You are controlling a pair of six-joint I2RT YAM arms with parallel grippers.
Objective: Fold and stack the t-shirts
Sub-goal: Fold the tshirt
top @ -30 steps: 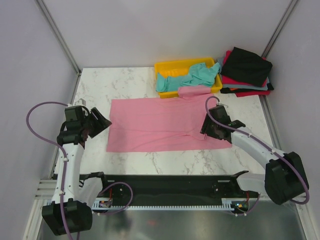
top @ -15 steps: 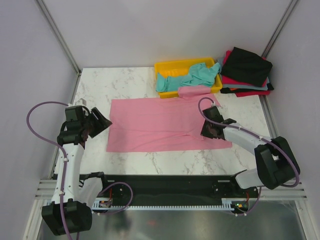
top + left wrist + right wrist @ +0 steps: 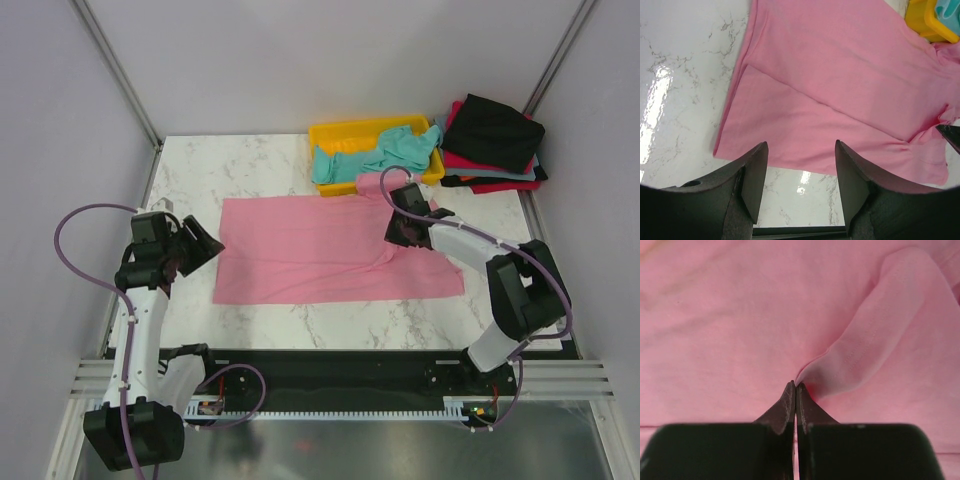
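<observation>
The pink t-shirt (image 3: pixel 310 250) lies spread flat across the middle of the table. My right gripper (image 3: pixel 397 232) is at its right part, shut on a pinched fold of the sleeve; in the right wrist view the gripper (image 3: pixel 796 385) grips the pink cloth (image 3: pixel 740 315) at the fingertips, with the fold (image 3: pixel 880 340) rising from them. My left gripper (image 3: pixel 205 243) hovers open just off the shirt's left edge. In the left wrist view it (image 3: pixel 800 145) holds nothing, above the shirt's near hem (image 3: pixel 805 145). A teal t-shirt (image 3: pixel 385 155) is bunched in the tray. A black t-shirt (image 3: pixel 495 130) tops a red one (image 3: pixel 490 185).
The yellow tray (image 3: pixel 330 130) stands at the back centre, touching the pink shirt's far edge. The folded stack sits at the back right corner against the frame post. Bare marble (image 3: pixel 220 170) shows at the back left and along the near edge.
My right gripper has shut on the pink shirt's fold and moved back and left, dragging the cloth with it. The left arm has stayed put.
</observation>
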